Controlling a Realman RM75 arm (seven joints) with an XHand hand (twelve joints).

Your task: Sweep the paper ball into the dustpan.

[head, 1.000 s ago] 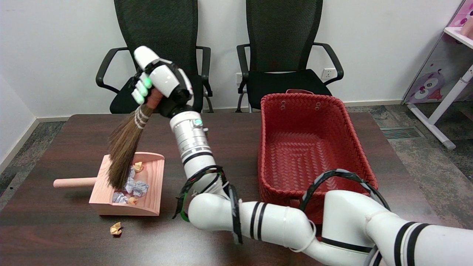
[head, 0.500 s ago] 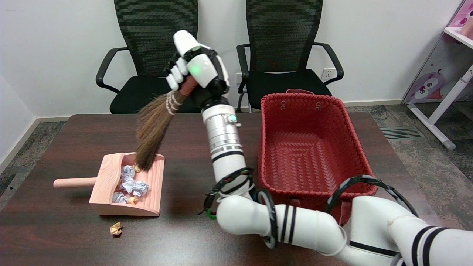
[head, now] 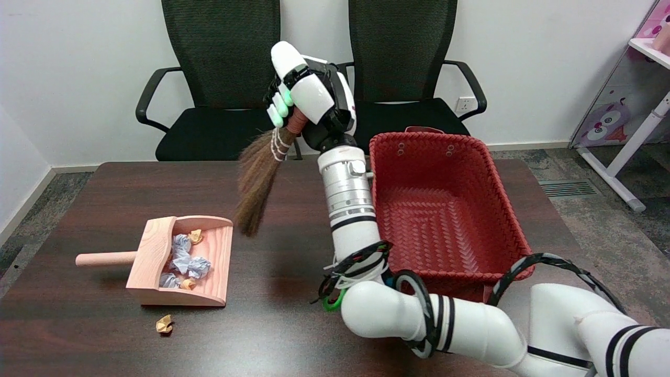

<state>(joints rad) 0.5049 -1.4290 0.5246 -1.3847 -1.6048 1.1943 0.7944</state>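
Observation:
A pale wooden dustpan (head: 214,262) lies on the dark table's left side, its round handle pointing left. Several crumpled paper balls (head: 187,260), white and tan, sit inside it. One tan paper ball (head: 164,324) lies on the table just in front of the pan. My right hand (head: 310,99) grips the reddish handle of a small straw broom (head: 256,183), held in the air above the table. The bristles hang down and left, to the right of the dustpan and clear of it.
A red woven basket (head: 484,173), with nothing in it, stands on the table's right half, close beside my forearm. Two black office chairs (head: 225,78) stand behind the table. A white shelf unit (head: 636,131) is at the far right.
My right hand has lifted the broom out of the dustpan and carried it to the right, toward the basket. The balls in the pan and the one on the table have stayed put.

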